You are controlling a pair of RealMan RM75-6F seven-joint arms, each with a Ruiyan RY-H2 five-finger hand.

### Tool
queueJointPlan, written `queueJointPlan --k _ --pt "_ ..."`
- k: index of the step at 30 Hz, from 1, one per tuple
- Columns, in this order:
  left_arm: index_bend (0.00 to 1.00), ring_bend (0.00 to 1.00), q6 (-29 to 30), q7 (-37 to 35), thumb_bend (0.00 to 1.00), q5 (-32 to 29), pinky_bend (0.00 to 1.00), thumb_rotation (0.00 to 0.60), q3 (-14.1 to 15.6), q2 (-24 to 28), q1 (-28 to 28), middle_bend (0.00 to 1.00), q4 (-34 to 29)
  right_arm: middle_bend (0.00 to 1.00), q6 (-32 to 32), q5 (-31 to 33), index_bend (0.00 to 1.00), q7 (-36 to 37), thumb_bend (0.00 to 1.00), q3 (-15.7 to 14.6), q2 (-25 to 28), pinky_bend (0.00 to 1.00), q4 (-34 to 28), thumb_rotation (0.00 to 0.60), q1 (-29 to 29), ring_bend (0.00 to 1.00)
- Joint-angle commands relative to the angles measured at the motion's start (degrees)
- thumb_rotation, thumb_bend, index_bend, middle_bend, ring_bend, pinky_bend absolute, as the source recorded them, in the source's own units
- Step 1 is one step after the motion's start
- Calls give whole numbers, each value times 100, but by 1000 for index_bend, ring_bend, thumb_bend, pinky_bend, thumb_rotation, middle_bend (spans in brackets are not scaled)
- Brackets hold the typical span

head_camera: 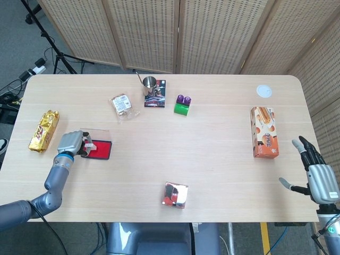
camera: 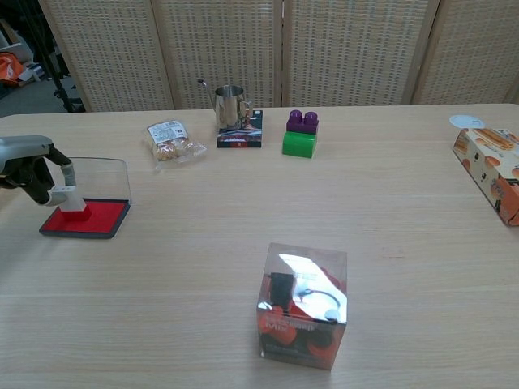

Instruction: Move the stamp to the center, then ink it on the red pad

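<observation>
Red ink pad (camera: 85, 219) sits at the table's nine o'clock, with the white stamp (camera: 73, 202) on it, pinched by the left hand (camera: 28, 166). Press straight down, evenly. Right hand (head_camera: 319, 178) idles, fingers spread, empty.

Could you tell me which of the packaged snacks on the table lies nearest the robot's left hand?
The gold foil packet, at the table's left edge just beyond the left hand. The clear biscuit bag and orange box lie farther away.
</observation>
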Motion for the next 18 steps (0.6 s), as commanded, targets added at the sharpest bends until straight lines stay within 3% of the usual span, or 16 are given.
queueJointPlan --k 1,10,18 --pt "636 1000 1 10 432 -1 963 600 2 -21 -3 1000 10 0 2 0 0 5 0 1 2 148 -1 600 -1 0" --pt "636 1000 58 -18 431 2 963 600 -68 68 6 1000 -115 0 5 4 0 37 0 5 10 149 5 600 -6 0" --pt "636 1000 279 -317 431 423 963 600 -262 716 155 1000 -914 0 17 -10 0 30 0 -1 13 149 -12 600 -13 0"
